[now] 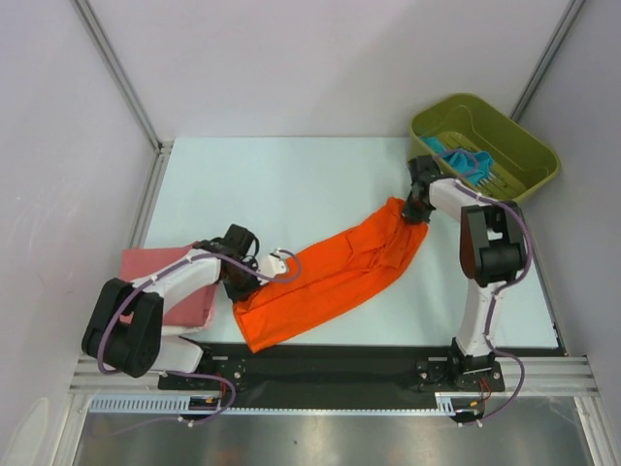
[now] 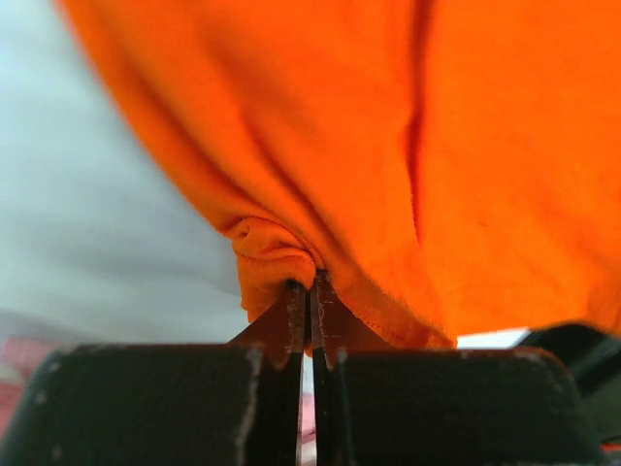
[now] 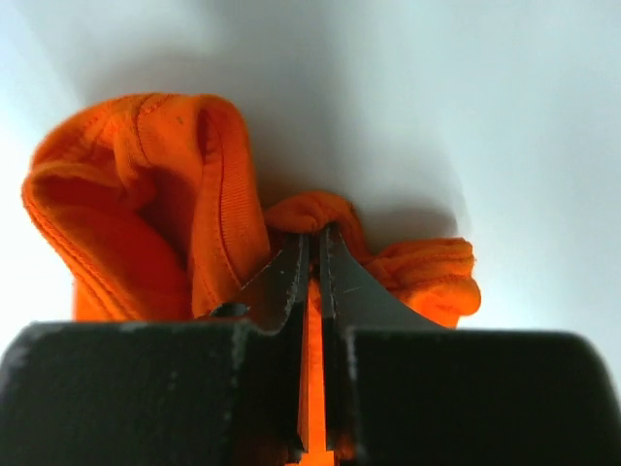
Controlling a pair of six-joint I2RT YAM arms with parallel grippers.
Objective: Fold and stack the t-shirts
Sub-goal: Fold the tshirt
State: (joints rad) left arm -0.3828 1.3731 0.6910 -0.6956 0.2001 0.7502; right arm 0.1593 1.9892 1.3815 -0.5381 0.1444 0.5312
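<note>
A bright orange t-shirt [image 1: 330, 277] lies stretched diagonally across the table from near left to far right. My left gripper [image 1: 240, 275] is shut on its near-left edge; the left wrist view shows orange cloth [image 2: 408, 165] pinched between the fingertips [image 2: 312, 284]. My right gripper [image 1: 415, 209] is shut on its far-right end, with a fold of orange cloth [image 3: 146, 214] bunched around the closed tips [image 3: 312, 236]. A folded pink t-shirt [image 1: 165, 277] lies at the left under the left arm. A teal-blue t-shirt [image 1: 456, 157] sits in the basket.
An olive-green basket [image 1: 514, 136] stands at the far right corner behind the right arm. A small white piece [image 1: 279, 260] shows beside the left gripper. The pale table [image 1: 291, 184] ends at a black strip [image 1: 320, 359] along the near edge.
</note>
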